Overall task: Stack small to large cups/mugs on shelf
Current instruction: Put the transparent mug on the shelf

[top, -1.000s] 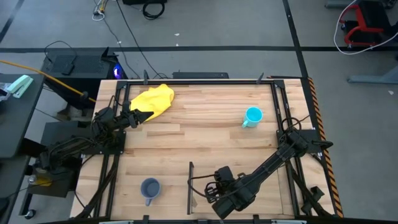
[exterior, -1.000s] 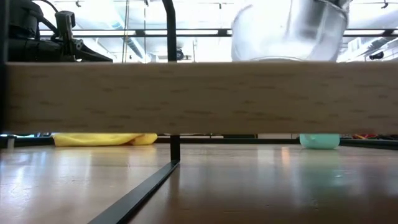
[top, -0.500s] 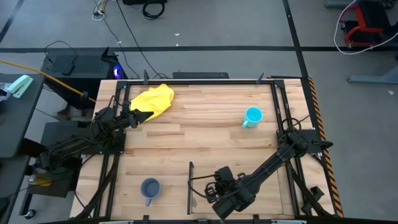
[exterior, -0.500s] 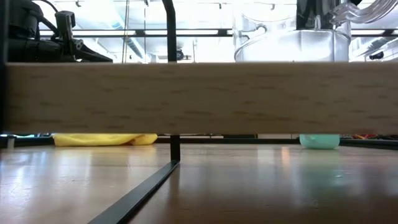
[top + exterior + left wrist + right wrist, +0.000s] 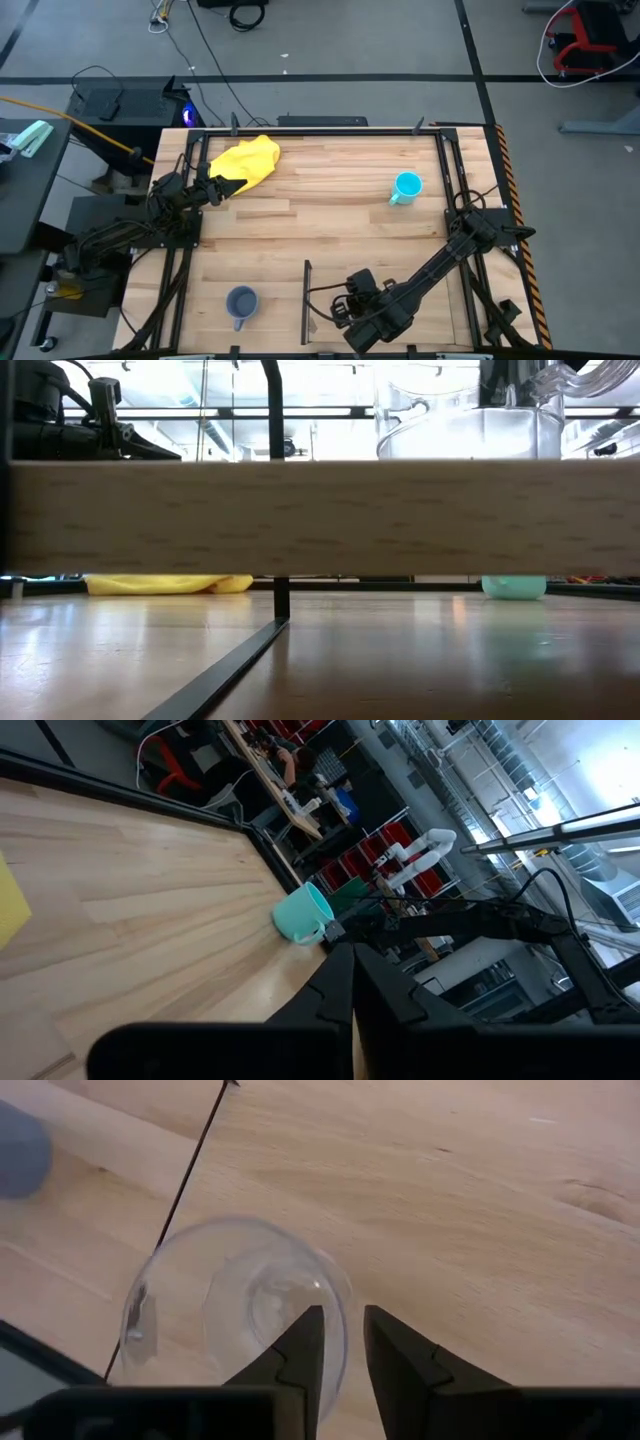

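Note:
The small clear plastic cup (image 5: 235, 1300) stands upright by its base on the light wooden shelf plank (image 5: 320, 515), right of the thin dark divider (image 5: 306, 300); it also shows in the low view (image 5: 465, 425). My right gripper (image 5: 345, 1320) is above it and narrowly open, one finger inside the rim and one outside, with a gap on both sides. The grey-blue mug (image 5: 241, 303) stands left of the divider. The cyan mug (image 5: 406, 187) stands at the far right. My left gripper (image 5: 222, 186) is shut and empty at the far left.
A yellow cloth (image 5: 247, 160) lies at the far left, just beyond my left gripper. Black frame rails (image 5: 452, 180) run along the table's sides and far edge. Bare wood lies in the middle between the cloth and the cyan mug.
The clear cup, blurred in motion a second ago, has settled and now stands still on the shelf plank. My right gripper has shifted slightly toward the table's near edge.

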### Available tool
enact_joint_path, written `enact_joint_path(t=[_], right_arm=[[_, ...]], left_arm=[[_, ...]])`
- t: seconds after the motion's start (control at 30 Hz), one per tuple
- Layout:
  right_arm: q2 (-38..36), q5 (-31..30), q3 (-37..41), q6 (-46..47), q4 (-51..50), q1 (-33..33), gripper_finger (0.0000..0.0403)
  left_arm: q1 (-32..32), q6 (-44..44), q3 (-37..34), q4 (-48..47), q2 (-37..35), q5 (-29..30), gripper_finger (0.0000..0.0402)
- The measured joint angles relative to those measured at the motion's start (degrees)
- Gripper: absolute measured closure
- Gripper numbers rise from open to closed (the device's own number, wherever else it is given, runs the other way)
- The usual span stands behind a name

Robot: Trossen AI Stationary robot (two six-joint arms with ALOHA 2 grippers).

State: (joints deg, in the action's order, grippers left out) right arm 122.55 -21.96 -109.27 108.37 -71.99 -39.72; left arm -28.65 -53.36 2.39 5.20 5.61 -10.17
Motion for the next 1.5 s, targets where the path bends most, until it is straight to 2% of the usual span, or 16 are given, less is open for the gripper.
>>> enact_joint_path(t=[0.23,0.53,0.73,0.87,1.0,1.23,1.5], right_arm=[[-0.92,-0.56,0.04,1.10,-1.96,-1.03,0.0320],[-5.22,-3.17,0.04,-1.23,-5.32,-1.35,0.0320],[-9.72,-2.30,0.04,-2.18,-8.82,-5.30,0.0324],[-10.48,-2.86,0.02,2.26,-8.31,-11.25,0.0351],[-7.09,-5.20,-0.02,4.25,-6.39,-14.88,0.0394],[-1.55,-8.02,0.02,-3.92,0.86,-12.50,0.0398],[-0.95,-8.22,0.02,-14.40,5.98,-9.34,0.0400]], left_arm=[[0.00,0.00,0.00,-0.01,0.00,0.01,0.0375],[-0.01,0.00,0.00,-0.38,-0.01,0.01,0.0387],[0.01,-0.04,0.00,-0.38,-0.01,0.00,0.0389],[-0.01,-0.32,0.00,-0.40,-0.01,0.01,0.0382],[-0.01,-0.42,0.00,-0.40,-0.01,0.00,0.0379],[-0.01,-0.46,0.00,-0.38,-0.01,0.02,0.0390],[-0.01,-0.46,0.00,-0.37,-0.01,0.02,0.0381]])
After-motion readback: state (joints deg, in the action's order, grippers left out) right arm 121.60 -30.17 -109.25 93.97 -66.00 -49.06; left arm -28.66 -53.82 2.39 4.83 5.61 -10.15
